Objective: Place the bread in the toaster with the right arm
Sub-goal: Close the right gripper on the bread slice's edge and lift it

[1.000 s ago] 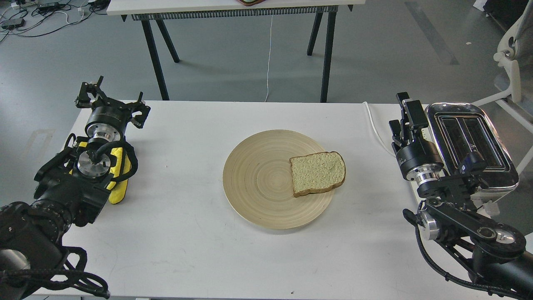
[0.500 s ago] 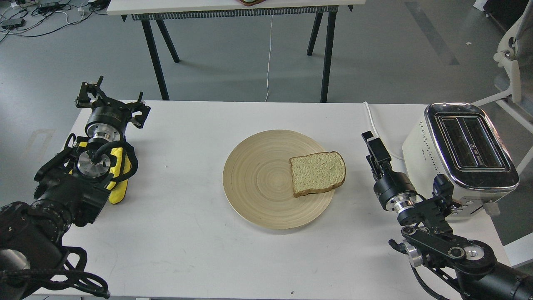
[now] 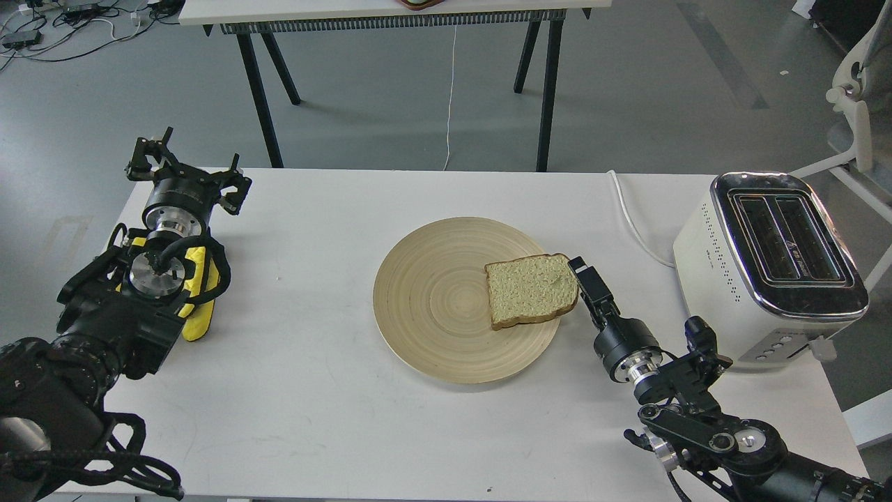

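The bread (image 3: 531, 290) is one pale tan slice with a brown crust. It lies flat on the right part of a round wooden plate (image 3: 432, 300) in the middle of the white table. The toaster (image 3: 770, 261) stands at the table's right edge, cream-white with a chrome top, and both dark slots are empty. My right gripper (image 3: 580, 270) is low over the table, its tip right at the bread's right crust. Its two fingers cannot be told apart. My left gripper (image 3: 187, 166) rests at the far left, fingers spread, holding nothing.
A white cord (image 3: 631, 216) runs over the table from its back edge to the toaster. Yellow padding (image 3: 198, 293) sits on my left arm. A second table (image 3: 390, 10) on black legs stands behind, and a white chair (image 3: 860, 90) is at the right.
My right arm has swung left and down, from beside the toaster across the table to the bread's right edge. The bread, plate, toaster and left arm have not moved.
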You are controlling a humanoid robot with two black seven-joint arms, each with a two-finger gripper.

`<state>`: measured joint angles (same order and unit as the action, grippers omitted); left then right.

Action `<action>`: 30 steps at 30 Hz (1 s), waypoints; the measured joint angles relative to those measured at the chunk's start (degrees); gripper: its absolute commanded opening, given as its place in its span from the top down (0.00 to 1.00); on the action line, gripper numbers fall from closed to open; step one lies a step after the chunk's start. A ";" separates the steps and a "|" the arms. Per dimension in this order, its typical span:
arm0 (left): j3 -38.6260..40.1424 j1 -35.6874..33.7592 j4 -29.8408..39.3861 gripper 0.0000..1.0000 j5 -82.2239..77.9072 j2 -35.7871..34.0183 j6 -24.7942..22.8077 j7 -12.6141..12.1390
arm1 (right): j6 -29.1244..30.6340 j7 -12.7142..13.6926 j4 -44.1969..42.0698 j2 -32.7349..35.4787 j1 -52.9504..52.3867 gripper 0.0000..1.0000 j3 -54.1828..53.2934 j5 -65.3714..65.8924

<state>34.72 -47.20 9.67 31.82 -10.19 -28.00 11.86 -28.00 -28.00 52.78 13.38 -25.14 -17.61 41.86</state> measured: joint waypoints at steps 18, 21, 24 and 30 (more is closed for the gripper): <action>0.00 0.00 0.00 0.00 0.00 0.00 0.00 0.02 | 0.01 0.00 -0.12 0.01 -0.17 0.87 2.93 -0.24; 0.00 0.00 0.00 0.00 0.00 0.00 0.00 0.01 | 0.01 0.00 -0.01 -0.01 -0.24 0.89 2.65 -0.35; 0.00 0.00 0.00 0.00 0.00 0.00 0.00 0.01 | 0.01 0.00 0.17 0.14 -0.25 0.91 2.50 -0.50; 0.00 0.00 0.00 0.00 0.00 0.00 0.00 0.01 | 0.01 0.00 1.05 0.24 -0.28 0.95 1.93 -0.77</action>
<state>34.72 -47.20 9.67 31.82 -10.20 -28.00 11.87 -28.00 -28.00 53.82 13.62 -25.43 -15.68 41.09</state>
